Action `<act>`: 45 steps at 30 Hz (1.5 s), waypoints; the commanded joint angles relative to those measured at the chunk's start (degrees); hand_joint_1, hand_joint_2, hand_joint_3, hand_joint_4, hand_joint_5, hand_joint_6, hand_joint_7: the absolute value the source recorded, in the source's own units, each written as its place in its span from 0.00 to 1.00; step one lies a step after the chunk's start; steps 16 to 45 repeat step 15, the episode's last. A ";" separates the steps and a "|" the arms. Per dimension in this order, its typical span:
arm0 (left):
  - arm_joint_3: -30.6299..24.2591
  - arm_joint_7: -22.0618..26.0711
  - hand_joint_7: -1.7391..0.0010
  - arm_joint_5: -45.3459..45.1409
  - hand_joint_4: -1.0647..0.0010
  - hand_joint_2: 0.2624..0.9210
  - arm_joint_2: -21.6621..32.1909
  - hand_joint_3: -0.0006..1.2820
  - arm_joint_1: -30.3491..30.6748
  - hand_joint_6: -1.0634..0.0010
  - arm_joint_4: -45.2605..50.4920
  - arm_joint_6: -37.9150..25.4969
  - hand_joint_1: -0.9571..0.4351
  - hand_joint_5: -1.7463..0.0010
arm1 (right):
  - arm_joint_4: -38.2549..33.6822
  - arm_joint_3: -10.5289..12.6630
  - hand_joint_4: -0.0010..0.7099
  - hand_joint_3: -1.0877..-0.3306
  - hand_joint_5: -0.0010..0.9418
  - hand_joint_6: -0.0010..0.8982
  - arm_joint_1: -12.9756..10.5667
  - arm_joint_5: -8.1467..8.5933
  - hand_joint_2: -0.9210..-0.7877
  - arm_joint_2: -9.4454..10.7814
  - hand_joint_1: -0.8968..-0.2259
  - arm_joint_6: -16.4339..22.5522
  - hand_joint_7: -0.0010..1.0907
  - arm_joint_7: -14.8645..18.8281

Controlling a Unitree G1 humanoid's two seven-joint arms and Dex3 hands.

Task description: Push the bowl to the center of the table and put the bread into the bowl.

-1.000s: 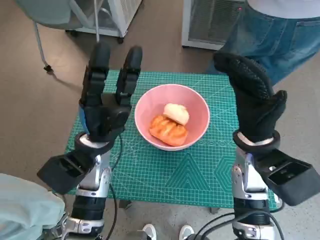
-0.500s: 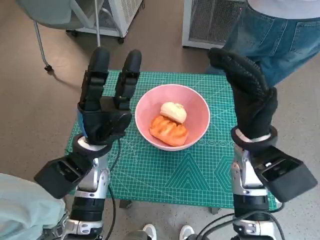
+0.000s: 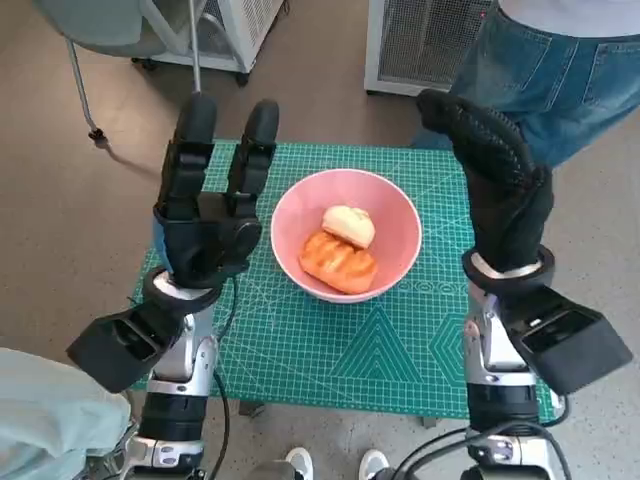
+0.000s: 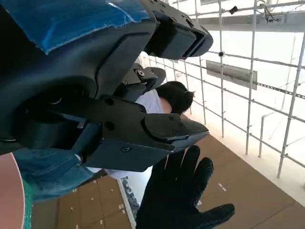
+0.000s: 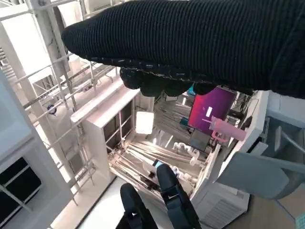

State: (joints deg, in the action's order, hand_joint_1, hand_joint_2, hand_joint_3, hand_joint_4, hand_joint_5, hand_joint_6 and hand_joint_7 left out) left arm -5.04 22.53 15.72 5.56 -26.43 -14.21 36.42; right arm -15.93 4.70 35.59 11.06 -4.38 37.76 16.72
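A pink bowl (image 3: pixel 385 205) stands near the middle of the green cutting mat (image 3: pixel 350 350) that covers the table. Inside it lie an orange-brown bread (image 3: pixel 338 262) and a pale round bun (image 3: pixel 348 225). My left hand (image 3: pixel 208 205) is raised to the left of the bowl, fingers straight and apart, holding nothing. My right hand (image 3: pixel 500 185) in its black glove is raised to the right of the bowl, fingers extended and empty. The left wrist view shows my left hand's black fingers (image 4: pixel 143 129) and the gloved right hand (image 4: pixel 183 200) beyond them. The bowl's edge (image 4: pixel 9 191) shows there too.
A person in blue jeans (image 3: pixel 550 70) stands just behind the table's far right corner. A chair base (image 3: pixel 95 60) and white appliances (image 3: pixel 420 45) stand behind the table. Feet (image 3: pixel 330 465) show below the near edge. The wrist views look up at shelving and ceiling.
Both raised hands have shifted slightly between the earlier frames and now; the right hand has drifted a little left. Bowl and breads stay put.
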 commanded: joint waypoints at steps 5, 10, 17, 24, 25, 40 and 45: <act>0.08 0.43 0.99 0.18 0.80 1.00 0.04 0.23 -0.82 0.67 -0.32 -0.26 0.71 1.00 | -1.03 0.09 0.39 0.37 0.09 0.00 -0.26 -0.38 0.00 -0.09 0.51 0.12 0.64 -0.38; 0.18 0.30 0.99 0.00 0.79 1.00 -0.06 0.23 -0.62 0.66 -0.09 -0.31 0.71 1.00 | -0.96 0.10 0.39 0.37 0.09 0.00 -0.45 -0.36 0.00 -0.16 0.50 0.11 0.64 -0.37; 0.25 0.52 0.99 0.14 0.79 1.00 -0.02 0.23 -0.34 0.66 0.07 -0.26 0.71 1.00 | -0.51 0.06 0.40 0.37 0.09 0.00 -0.80 -0.37 0.00 -0.18 0.50 -0.06 0.64 -0.41; 0.25 0.52 0.99 0.14 0.79 1.00 -0.02 0.23 -0.34 0.66 0.07 -0.26 0.71 1.00 | -0.51 0.06 0.40 0.37 0.09 0.00 -0.80 -0.37 0.00 -0.18 0.50 -0.06 0.64 -0.41; 0.25 0.52 0.99 0.14 0.79 1.00 -0.02 0.23 -0.34 0.66 0.07 -0.26 0.71 1.00 | -0.51 0.06 0.40 0.37 0.09 0.00 -0.80 -0.37 0.00 -0.18 0.50 -0.06 0.64 -0.41; 0.25 0.52 0.99 0.14 0.79 1.00 -0.02 0.23 -0.34 0.66 0.07 -0.26 0.71 1.00 | -0.51 0.06 0.40 0.37 0.09 0.00 -0.80 -0.37 0.00 -0.18 0.50 -0.06 0.64 -0.41; 0.25 0.52 0.99 0.14 0.79 1.00 -0.02 0.23 -0.34 0.66 0.07 -0.26 0.71 1.00 | -0.51 0.06 0.40 0.37 0.09 0.00 -0.80 -0.37 0.00 -0.18 0.50 -0.06 0.64 -0.41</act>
